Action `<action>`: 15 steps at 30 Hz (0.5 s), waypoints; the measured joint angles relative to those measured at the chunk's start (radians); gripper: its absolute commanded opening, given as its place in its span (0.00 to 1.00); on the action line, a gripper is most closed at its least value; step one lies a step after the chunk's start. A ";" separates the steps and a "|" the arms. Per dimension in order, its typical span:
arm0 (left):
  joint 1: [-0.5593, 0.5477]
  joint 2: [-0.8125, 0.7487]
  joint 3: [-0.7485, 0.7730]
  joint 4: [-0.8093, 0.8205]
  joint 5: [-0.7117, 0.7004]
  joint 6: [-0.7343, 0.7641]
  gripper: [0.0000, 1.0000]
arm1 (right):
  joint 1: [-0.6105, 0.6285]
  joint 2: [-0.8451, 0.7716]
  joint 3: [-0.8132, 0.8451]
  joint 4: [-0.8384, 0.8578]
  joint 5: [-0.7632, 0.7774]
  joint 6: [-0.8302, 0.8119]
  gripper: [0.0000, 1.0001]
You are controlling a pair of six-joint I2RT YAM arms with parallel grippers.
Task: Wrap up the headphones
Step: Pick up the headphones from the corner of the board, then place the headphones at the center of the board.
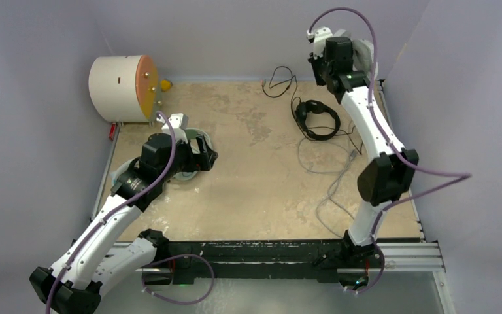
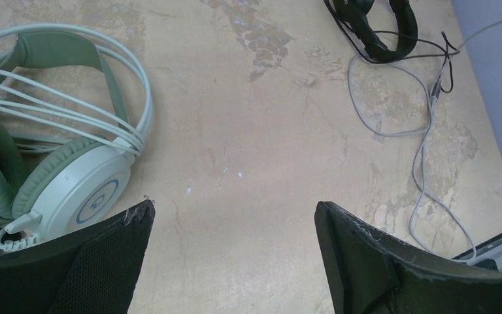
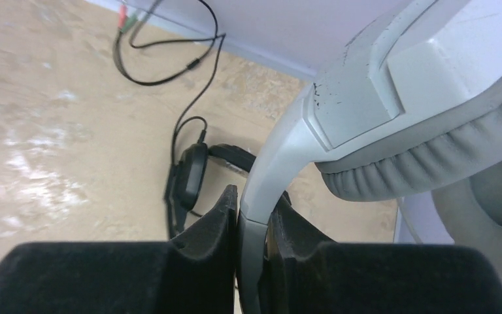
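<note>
The white-and-grey headset (image 3: 366, 85) is pinched by its band in the right claw (image 3: 251, 209) and held up off the bench (image 2: 248, 131) at the far right corner, close to the wall (image 1: 431, 65). The left claw (image 2: 235, 216) is spread wide with nothing gripped, bare bench beneath it and the mint-green headset (image 2: 85, 190) just to its left. The black headset (image 1: 317, 119) is lying flat toward the far edge, with a grey cable (image 2: 425, 150) strung out toward the near right edge

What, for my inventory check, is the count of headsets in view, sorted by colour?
mint-green headset: 1
black headset: 1
white-and-grey headset, clamped in the right gripper: 1
pale teal headset, under the left arm: 1
Total: 4 headsets in view
</note>
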 measured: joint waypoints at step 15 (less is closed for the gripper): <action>0.000 -0.034 -0.006 -0.008 -0.010 -0.061 1.00 | 0.387 -0.489 -0.359 -0.215 0.224 0.392 0.00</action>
